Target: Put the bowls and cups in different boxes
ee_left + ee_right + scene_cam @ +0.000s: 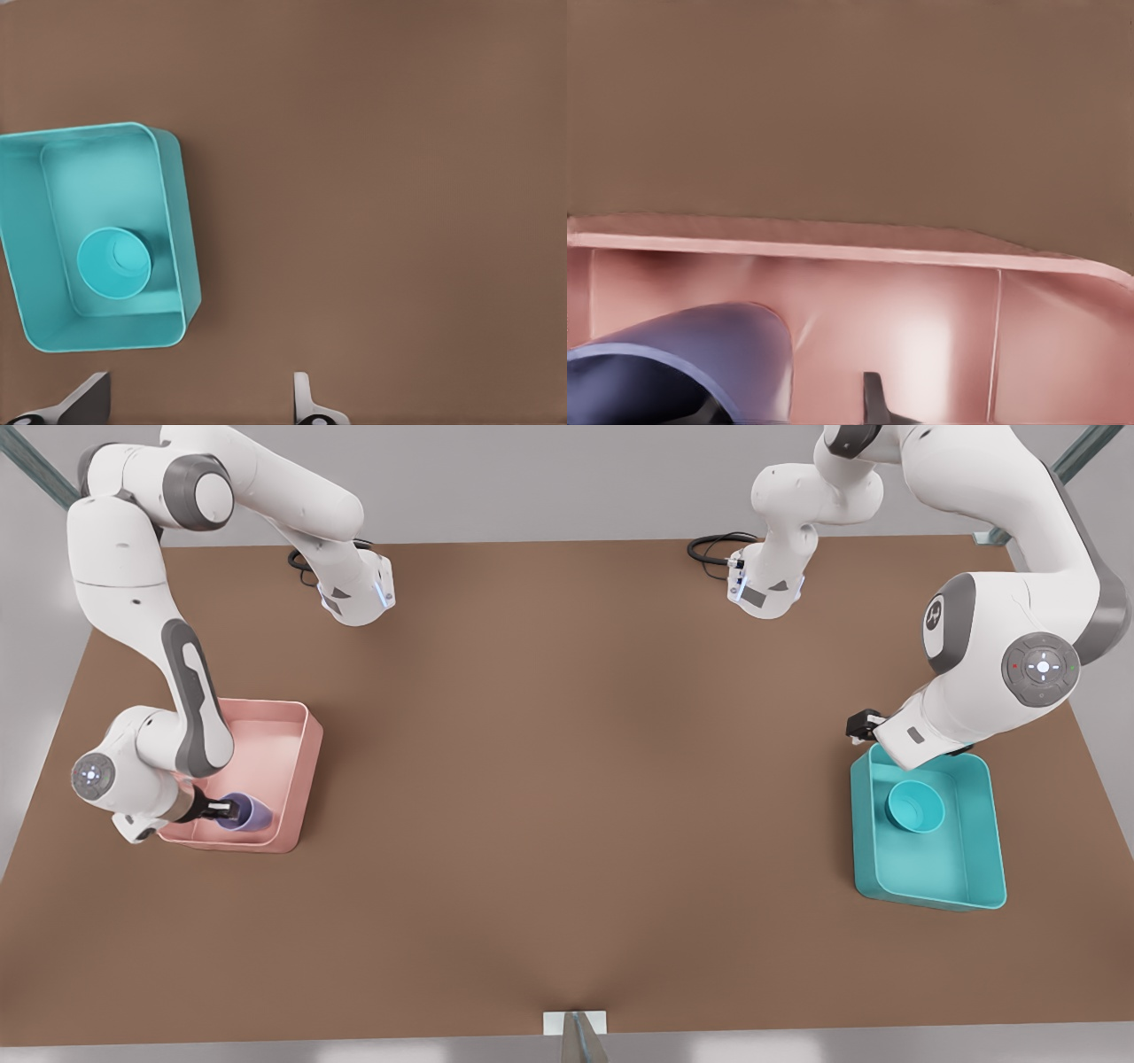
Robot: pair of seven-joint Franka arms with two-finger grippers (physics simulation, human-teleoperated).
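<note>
Right gripper (pixel 232 810), fingers open at the lavender handleless cup (pixel 251 813), inside the pale pink rectangular tray (pixel 306 762). Left gripper (pixel 199 403), fingers spread and empty, above the brown table (pixel 567 779) beside the teal tray (pixel 992 850) containing the round teal bowl (pixel 915 807).

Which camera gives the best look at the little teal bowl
The left wrist view: the teal bowl shows whole from above, inside the teal box, its rim and inside plain. The front view shows the bowl farther off, near the arm. The right wrist view faces the pink box instead.

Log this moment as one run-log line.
right gripper: open at cup inside pink box | left gripper: open, above table beside teal box | bowl: in teal box
</note>
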